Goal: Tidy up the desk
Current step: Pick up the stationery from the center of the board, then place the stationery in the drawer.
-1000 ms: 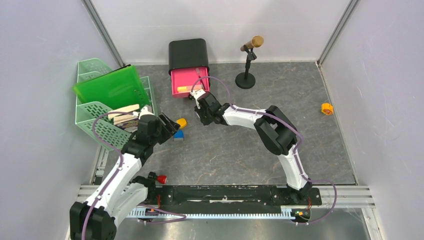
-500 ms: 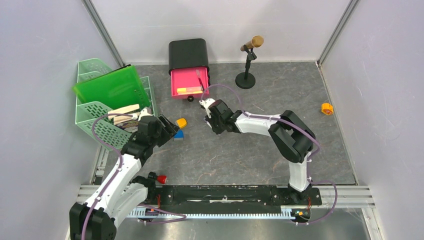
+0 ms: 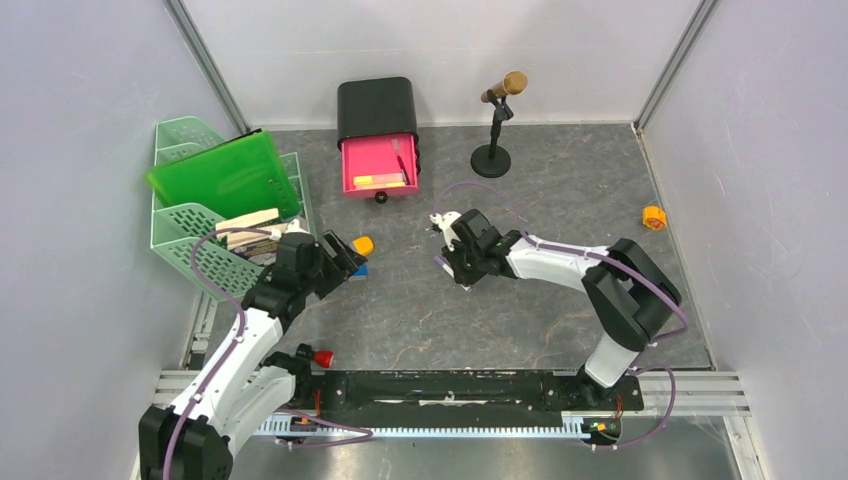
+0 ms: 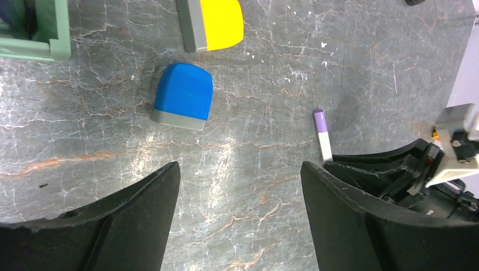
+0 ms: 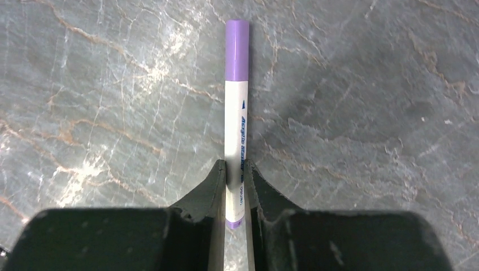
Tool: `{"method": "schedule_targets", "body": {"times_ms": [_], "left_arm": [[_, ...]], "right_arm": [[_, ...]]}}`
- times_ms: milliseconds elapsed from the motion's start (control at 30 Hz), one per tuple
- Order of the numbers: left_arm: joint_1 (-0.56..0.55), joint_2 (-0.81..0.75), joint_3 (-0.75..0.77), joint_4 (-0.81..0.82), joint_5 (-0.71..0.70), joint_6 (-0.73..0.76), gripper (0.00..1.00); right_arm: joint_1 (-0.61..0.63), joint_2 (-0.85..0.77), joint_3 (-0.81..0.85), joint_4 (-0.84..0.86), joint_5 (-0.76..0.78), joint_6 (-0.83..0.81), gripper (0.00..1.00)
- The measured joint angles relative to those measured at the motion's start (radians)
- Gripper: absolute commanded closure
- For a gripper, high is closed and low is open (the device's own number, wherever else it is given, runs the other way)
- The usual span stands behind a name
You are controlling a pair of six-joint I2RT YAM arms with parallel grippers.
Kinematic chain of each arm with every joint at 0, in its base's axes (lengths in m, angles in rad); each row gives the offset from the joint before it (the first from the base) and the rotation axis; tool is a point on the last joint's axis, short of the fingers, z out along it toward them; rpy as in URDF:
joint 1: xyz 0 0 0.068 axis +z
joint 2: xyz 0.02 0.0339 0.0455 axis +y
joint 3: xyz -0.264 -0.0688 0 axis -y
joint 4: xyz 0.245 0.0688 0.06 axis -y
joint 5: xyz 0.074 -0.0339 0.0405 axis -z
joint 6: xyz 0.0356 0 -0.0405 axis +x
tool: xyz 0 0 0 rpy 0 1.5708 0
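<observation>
along the far edge of the desk stand a black drawer box with its pink drawer pulled out, and a microphone on a round base. an orange roll lies well apart near the right wall. at the left edge a mint-green tray carries a green folder.

the left gripper hangs just beside the tray's near corner, its jaws spread wide and grasping no object. a yellow block and a blue block lie just ahead of its fingers. the right gripper, near the middle of the desk, is clenched on a marker.

the desk lies flat between the three walls. it is a rectangle, clearly longer from left to right, and its edges run parallel to the walls. the marker's long axis runs straight out from the right fingers, purple cap farthest from them.

from above, the marker can be made out under the right gripper. the right wrist view shows the fingers pinching the lower end of its white barrel. the left wrist view shows it from the side, low over the veined stone — whether it touches the surface i cannot tell. that same view shows that each block has a grey base and that the two lie apart from each other.
</observation>
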Motion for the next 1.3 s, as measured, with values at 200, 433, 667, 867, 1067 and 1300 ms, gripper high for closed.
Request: {"method": "schedule_targets", "body": {"times_ms": [200,433,667,867,1067,1300], "left_arm": [[0.000,0.000,-0.014,0.003,0.041,-0.020,0.11],[0.000,0.005,-0.039,0.034,0.101,-0.027,0.02],[0.000,-0.119,-0.039,0.028,0.051,-0.050,0.01],[0.000,-0.166,-0.049,0.026,0.021,-0.061,0.00],[0.000,-0.139,-0.049,0.020,0.019,-0.060,0.00],[0.000,-0.127,-0.049,0.016,0.022,-0.060,0.00]], "right_arm": [[-0.020,-0.097,-0.070,0.048,-0.065,0.014,1.00],[-0.020,-0.119,-0.061,0.098,-0.178,0.001,1.00],[-0.020,-0.105,0.208,0.068,-0.233,-0.046,1.00],[-0.020,-0.019,0.481,0.079,-0.244,-0.078,1.00],[-0.020,0.131,0.709,0.076,-0.221,-0.135,1.00],[-0.020,0.245,0.822,0.114,-0.143,-0.214,1.00]]}}
